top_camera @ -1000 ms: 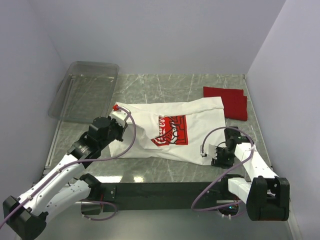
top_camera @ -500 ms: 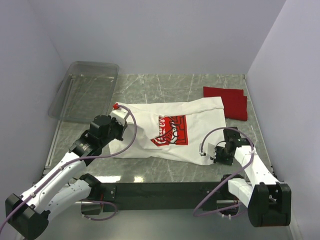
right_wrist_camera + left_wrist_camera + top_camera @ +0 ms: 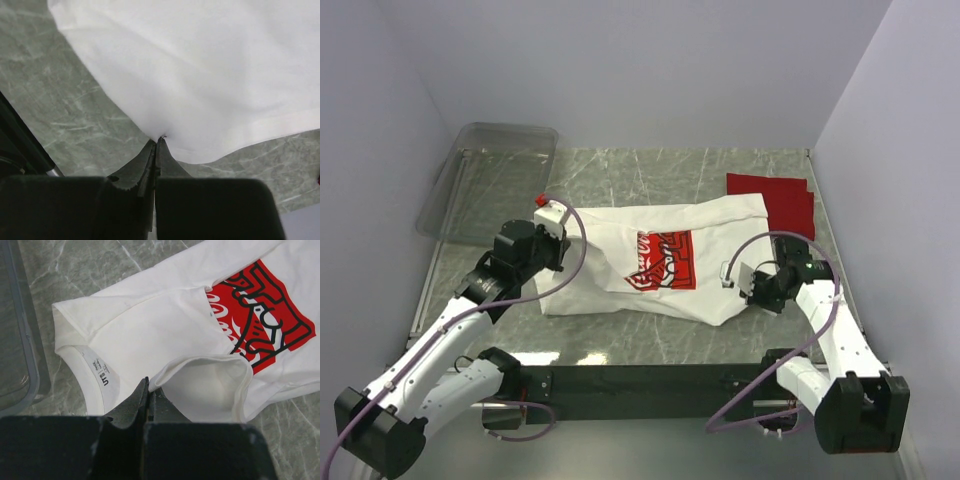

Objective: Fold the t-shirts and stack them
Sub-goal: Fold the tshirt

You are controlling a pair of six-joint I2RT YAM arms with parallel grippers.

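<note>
The white t-shirt (image 3: pixel 650 262) with a red square graphic lies spread across the middle of the table, collar to the left. My left gripper (image 3: pixel 556 262) is shut on a sleeve fold of the white t-shirt (image 3: pixel 165 335) near the collar and holds it up off the table. My right gripper (image 3: pixel 752 290) is shut on the lower hem corner of the white t-shirt (image 3: pixel 200 65), which it pinches at its tips and lifts slightly. The red t-shirt (image 3: pixel 775 205) lies folded at the back right, its edge under the white one's corner.
A clear plastic bin (image 3: pixel 490 180) rests tilted at the back left, its rim (image 3: pixel 22 340) close beside the white shirt's collar. Grey walls close in on the left, back and right. The dark table edge (image 3: pixel 640 378) runs along the front between the arm bases.
My right gripper closed on the white shirt's hem corner and moved up and back, drawing the cloth with it. My left gripper shifted back a little with the sleeve fold.
</note>
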